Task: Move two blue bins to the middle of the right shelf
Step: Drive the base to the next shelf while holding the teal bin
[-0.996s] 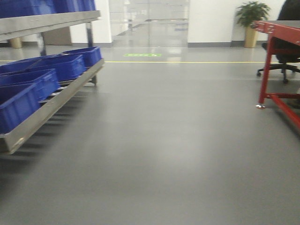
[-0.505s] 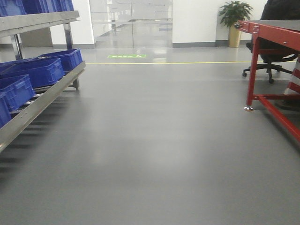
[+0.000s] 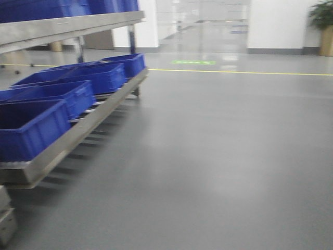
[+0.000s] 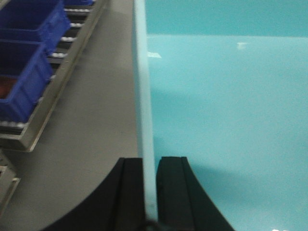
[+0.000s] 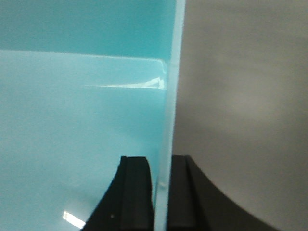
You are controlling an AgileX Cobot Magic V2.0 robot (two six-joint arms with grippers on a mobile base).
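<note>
- The grey floor [image 3: 218, 166] is stretching wide and bare toward a glass front at the far end.
- A metal rack [image 3: 78, 133] is running along the left, its low deck sloping. An upper shelf [image 3: 67, 26] is crossing above it.
- The cyan bin [image 4: 231, 106] is filling both wrist views, open side toward the cameras, with floor showing outside each side wall. In the left wrist view the rack is lying off to its left. Only one tub's inside is showing, so I cannot tell whether a second is nested with it.
- Dark blue crates [image 3: 31, 130] are sitting in a row on the rack's deck, with more on the upper shelf.
- The left gripper [image 4: 150, 166] is pinching the bin's left wall, one finger on each face.
- The right gripper [image 5: 161, 166] is pinching the bin's right wall [image 5: 168, 96] likewise.
- A yellow line [image 3: 250, 73] is crossing the floor far off, with a green mark [image 3: 193, 62] just behind it.
- A potted plant [image 3: 322, 15] is standing at the far right.
</note>
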